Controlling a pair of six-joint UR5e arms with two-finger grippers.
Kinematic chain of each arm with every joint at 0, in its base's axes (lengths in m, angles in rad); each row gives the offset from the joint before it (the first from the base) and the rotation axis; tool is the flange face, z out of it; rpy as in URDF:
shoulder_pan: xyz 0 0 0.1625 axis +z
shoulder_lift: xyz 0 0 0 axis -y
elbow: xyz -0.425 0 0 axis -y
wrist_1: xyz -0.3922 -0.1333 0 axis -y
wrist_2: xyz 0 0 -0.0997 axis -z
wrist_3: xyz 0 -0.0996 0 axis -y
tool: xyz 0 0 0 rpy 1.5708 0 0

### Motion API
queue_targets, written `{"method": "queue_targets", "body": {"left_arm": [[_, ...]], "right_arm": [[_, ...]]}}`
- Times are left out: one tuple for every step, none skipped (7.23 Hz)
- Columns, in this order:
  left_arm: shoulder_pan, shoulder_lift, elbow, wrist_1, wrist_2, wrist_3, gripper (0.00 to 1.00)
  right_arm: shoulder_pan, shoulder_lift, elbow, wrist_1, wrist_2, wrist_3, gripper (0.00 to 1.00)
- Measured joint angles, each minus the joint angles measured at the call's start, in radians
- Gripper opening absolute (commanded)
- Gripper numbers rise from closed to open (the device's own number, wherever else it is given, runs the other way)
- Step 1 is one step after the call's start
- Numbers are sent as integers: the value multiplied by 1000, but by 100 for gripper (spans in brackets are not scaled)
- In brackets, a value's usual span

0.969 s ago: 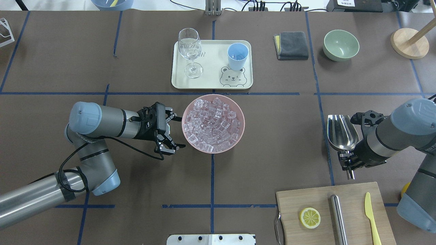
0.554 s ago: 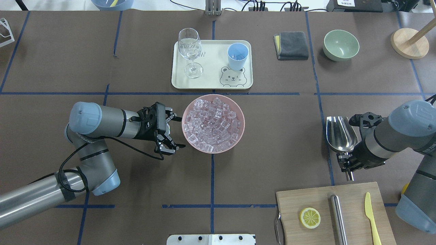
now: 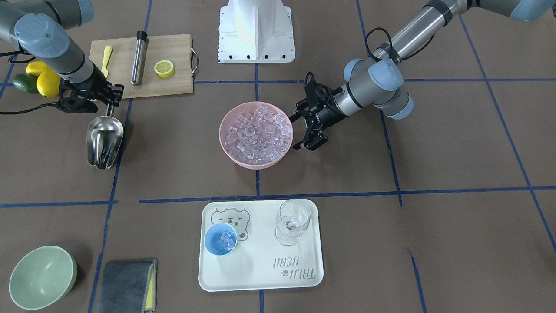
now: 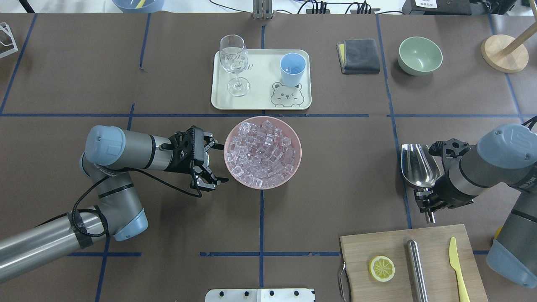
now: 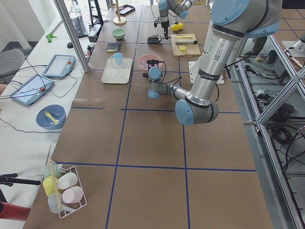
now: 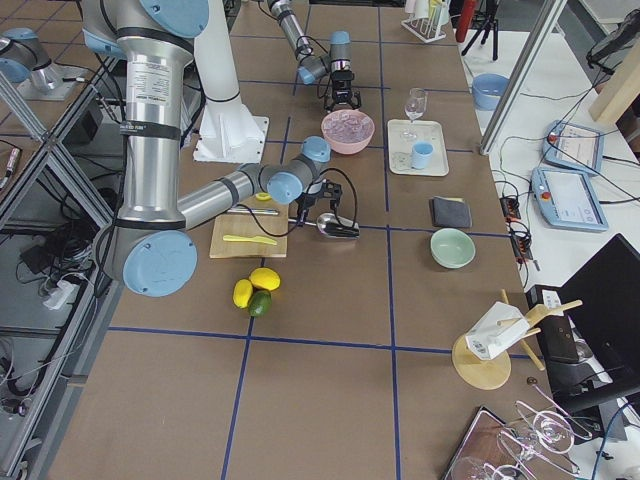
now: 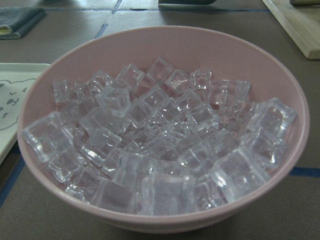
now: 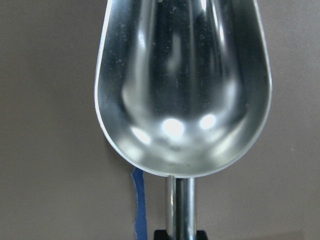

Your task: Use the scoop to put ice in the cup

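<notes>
The right gripper (image 4: 427,201) pinches the handle of the empty scoop (image 4: 419,165). The left gripper (image 4: 218,163) — fingers spread — hangs just beside the pink bowl (image 4: 297,140) heaped with ice (image 4: 262,153).

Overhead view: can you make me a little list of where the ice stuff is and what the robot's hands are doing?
Bowl: round pink bowl mid-table, heaped with small clear ice cubes
Cup: small light-blue cup on the cream bear tray beside the clear stemmed glass; a few cubes inside
Scoop: shiny steel scoop, trough empty, handle gripped by the right gripper
Left gripper: open beside the pink bowl, holding nothing
</notes>
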Motion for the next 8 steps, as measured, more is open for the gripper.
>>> {"method": "queue_targets", "body": {"left_arm": [[0, 0, 0, 0, 0, 0, 100], [0, 0, 0, 0, 0, 0, 100], [0, 0, -1, 0, 0, 0, 100], [0, 0, -2, 0, 0, 0, 100], [0, 0, -2, 0, 0, 0, 100], [0, 0, -3, 0, 0, 0, 100], [0, 1, -3, 0, 0, 0, 100], [0, 1, -4, 0, 0, 0, 100]], "right_arm": [[0, 2, -5, 0, 1, -4, 99], [0, 3, -7, 0, 0, -2, 100], [0, 4, -7, 0, -4, 5, 100], [1, 6, -7, 0, -7, 7, 100], [6, 13, -5, 1, -10, 4, 100], [28, 28, -3, -1, -24, -3, 100], [73, 42, 0, -4, -43, -22, 100], [140, 49, 1, -10, -47, -89, 100]]}}
